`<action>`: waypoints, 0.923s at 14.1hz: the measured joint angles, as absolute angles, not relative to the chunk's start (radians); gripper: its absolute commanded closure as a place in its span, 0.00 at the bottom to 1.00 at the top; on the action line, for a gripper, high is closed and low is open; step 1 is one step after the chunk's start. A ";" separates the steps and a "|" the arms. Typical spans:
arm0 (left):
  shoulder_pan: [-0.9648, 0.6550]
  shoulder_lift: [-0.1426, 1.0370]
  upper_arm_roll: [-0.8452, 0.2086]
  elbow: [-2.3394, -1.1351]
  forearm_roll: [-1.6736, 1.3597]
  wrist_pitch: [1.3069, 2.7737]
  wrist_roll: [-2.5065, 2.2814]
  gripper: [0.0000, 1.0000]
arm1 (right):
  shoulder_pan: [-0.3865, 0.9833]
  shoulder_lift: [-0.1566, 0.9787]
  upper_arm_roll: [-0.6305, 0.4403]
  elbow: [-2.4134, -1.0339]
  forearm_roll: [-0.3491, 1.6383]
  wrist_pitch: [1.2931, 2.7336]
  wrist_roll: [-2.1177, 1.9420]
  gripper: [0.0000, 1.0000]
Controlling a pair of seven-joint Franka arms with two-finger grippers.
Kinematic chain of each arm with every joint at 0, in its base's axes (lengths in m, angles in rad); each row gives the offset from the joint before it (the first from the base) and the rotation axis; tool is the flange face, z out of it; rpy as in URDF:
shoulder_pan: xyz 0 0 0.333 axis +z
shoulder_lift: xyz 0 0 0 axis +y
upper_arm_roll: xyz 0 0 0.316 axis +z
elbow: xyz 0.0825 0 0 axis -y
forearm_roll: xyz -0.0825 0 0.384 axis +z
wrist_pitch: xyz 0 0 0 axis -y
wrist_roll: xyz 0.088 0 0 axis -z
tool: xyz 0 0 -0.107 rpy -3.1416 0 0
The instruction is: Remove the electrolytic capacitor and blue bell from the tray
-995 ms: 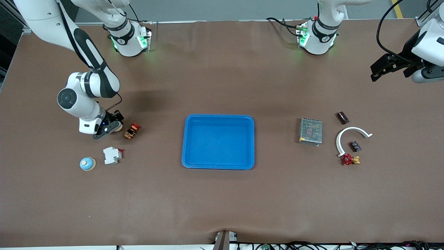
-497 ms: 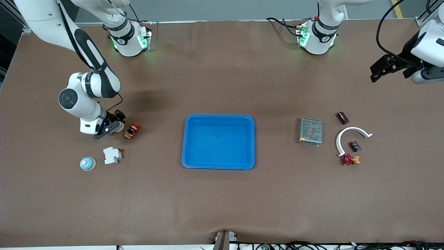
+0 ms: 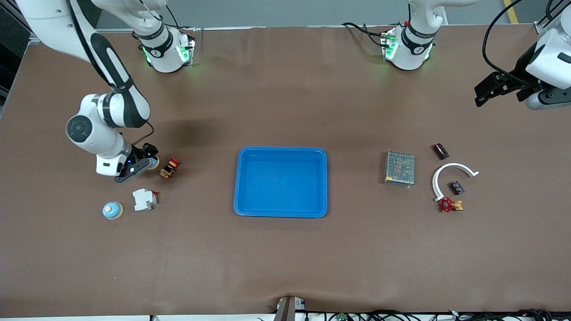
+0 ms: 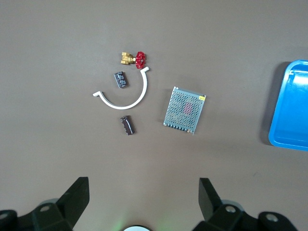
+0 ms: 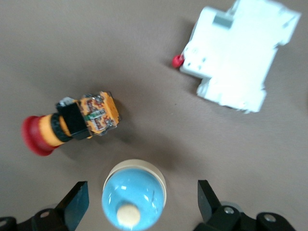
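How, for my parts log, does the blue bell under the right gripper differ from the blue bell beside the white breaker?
The first bell sits inside the open right gripper, beside the red-capped button. The other bell stands free beside the white breaker, nearer the front camera. Both are blue domes with cream bases.

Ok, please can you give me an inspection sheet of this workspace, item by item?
Surface: brown table, blue tray at its middle.
Job's things: blue bell on the table, under the right gripper; second bell nearer the camera; dark capacitor toward the left arm's end.
Clutter: red push button, white circuit breaker, mesh power supply, white curved bracket, black component, red-handled valve.
Grippers: right gripper open, fingers either side of the bell, not touching; left gripper open, waits above the left arm's end.
Cables: black cable on the left arm.
Surroundings: grey floor with a yellow line beyond the table.
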State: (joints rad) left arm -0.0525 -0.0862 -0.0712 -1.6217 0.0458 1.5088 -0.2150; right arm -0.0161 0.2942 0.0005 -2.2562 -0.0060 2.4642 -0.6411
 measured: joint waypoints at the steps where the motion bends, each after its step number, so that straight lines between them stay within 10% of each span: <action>1: -0.053 -0.086 -0.071 -1.623 0.046 1.509 -0.215 0.00 | -0.016 0.279 0.001 -2.189 -0.006 2.346 -0.640 0.00; 13: -0.052 -0.087 -0.072 -1.622 0.046 1.510 -0.215 0.00 | 0.037 0.245 0.002 -1.423 -0.056 1.460 -0.266 0.00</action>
State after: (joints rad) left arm -0.0524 -0.0867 -0.0719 -1.6216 0.0457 1.5098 -0.2150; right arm 0.0369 0.2454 0.0016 -1.4227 -0.0562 1.4604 -0.2663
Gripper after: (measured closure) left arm 0.000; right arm 0.000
